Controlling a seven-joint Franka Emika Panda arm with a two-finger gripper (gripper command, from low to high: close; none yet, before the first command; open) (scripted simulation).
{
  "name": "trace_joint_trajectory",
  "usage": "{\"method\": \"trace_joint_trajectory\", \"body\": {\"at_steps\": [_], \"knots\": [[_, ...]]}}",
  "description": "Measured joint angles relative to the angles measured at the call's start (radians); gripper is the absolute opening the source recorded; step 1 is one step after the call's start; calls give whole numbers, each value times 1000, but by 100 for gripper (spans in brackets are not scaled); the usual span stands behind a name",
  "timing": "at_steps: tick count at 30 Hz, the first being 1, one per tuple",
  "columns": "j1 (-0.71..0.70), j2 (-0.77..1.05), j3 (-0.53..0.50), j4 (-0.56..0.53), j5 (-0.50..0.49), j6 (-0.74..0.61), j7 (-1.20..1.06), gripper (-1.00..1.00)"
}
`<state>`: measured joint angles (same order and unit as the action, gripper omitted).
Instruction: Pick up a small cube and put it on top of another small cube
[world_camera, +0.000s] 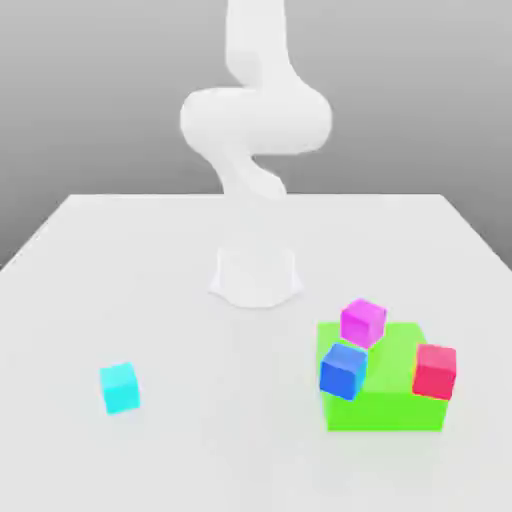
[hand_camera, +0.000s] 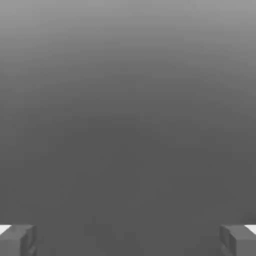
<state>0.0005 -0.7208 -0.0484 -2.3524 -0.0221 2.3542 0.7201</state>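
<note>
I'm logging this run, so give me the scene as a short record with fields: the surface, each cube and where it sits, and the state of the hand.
surface: white table
green block: large, flat on the table, toward the exterior view's right
magenta cube: at the block's far edge
blue cube: at the block's left edge
red cube: at the block's right edge
cyan cube: alone on the table, exterior view's left
hand: fingers wide apart, nothing between them

The white, smooth-shelled robot arm (world_camera: 255, 110) rises from its round base (world_camera: 256, 276) near the middle of the table, bends through a bulky elbow and runs upward out of frame. In the hand view, the end effector (hand_camera: 128, 240) shows two grey fingertips (hand_camera: 17, 240) spread wide apart, nothing between them.
</note>
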Motion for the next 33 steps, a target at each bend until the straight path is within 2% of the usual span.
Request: {"method": "trace_joint_trajectory", "body": {"at_steps": [11,15,18,20,22,27,28,33], "knots": [[-12,403,-276,-255,-56,274,-444,0],[-20,549,-370,-346,-32,372,-631,0],[-42,663,-422,-414,21,445,-795,0],[-81,741,-417,-452,82,493,-915,0],[-118,818,-359,-453,185,545,-1014,0],[-325,999,-105,-414,393,681,-1180,0],[-354,1019,-73,-410,405,699,-1189,-100],[-354,1019,-73,-410,404,696,-1189,-100]]}}
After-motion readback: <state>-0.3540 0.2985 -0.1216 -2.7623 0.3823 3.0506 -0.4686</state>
